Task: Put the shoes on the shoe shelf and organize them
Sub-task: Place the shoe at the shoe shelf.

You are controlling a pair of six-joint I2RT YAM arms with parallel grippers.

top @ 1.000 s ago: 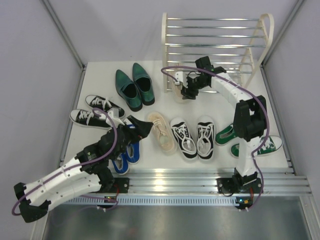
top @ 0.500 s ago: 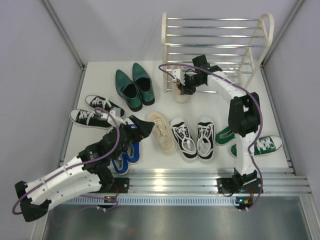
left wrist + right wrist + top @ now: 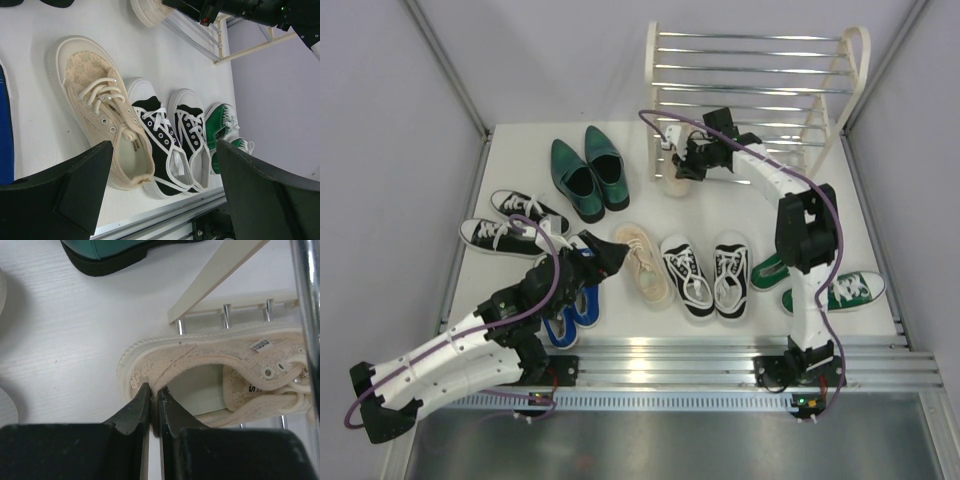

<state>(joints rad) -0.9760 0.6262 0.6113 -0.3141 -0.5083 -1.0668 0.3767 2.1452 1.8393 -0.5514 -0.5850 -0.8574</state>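
Well forward, right arm (image 3: pixel 772 175) reaches, fingers (image 3: pixel 131 412) pinching beige shoe (image 3: pixel 210 352).

White desk (image 3: pixel 516 155) boxed in by pale walls.
Lavender-grey walls (image 3: pixel 380 180) rise at 9, 12 and 3 o'clock; slim metal posts (image 3: pixel 445 70) mark the far corners; a ribbed aluminium rail (image 3: pixel 660 362) at 6 o'clock catches glare.

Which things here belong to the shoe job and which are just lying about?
Job: shoe shelf; beige shoe in right pincer; other beige shoe; green dress shoes; centre black-and-white sneakers; left black-and-white sneakers; blue sneakers; green sneakers.
Just there: aluminium rail; cables.
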